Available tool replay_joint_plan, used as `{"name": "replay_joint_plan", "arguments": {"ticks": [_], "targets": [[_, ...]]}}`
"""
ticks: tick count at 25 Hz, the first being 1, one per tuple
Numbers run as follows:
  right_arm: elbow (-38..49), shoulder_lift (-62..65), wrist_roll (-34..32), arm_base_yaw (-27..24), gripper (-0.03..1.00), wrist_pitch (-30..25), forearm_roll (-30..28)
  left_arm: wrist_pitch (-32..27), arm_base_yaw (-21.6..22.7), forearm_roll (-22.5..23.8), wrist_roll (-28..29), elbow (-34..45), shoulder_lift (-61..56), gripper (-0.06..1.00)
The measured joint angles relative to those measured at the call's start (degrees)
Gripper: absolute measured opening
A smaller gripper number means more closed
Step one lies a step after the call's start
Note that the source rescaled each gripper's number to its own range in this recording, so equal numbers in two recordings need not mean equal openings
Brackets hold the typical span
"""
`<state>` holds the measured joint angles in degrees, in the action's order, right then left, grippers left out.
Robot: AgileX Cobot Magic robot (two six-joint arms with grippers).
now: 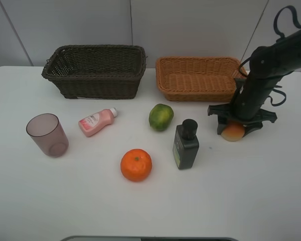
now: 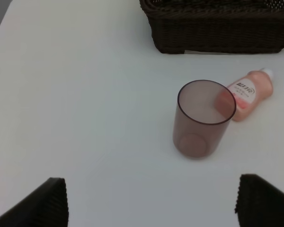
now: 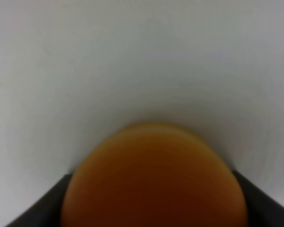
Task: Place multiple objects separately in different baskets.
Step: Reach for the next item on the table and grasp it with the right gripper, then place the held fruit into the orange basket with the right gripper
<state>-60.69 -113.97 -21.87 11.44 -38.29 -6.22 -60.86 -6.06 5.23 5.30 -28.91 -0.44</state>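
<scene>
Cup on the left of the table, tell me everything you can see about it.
The cup is a translucent mauve plastic tumbler, plain, tapering slightly toward its base. It stands upright, mouth up, and looks empty. It sits on the white table at the front left, in front of the dark brown basket, with the pink bottle lying near its right side but apart from it. Only the table touches it; the open left gripper hovers short of it.

Half hidden beneath right tool (image 1: 234, 129): peach (image 1: 233, 134); close up, blurred and cropped. Cut by edge: dark basket (image 2: 217, 30).
</scene>
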Motion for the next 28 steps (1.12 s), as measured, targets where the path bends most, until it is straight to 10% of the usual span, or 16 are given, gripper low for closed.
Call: {"name": "replay_joint_plan", "arguments": {"ticks": [28], "targets": [[-0.2,8.5,1.7,0.1,0.39,-6.9,0.2,0.0,0.0,0.0,0.0,0.0,0.0,0.92]]}}
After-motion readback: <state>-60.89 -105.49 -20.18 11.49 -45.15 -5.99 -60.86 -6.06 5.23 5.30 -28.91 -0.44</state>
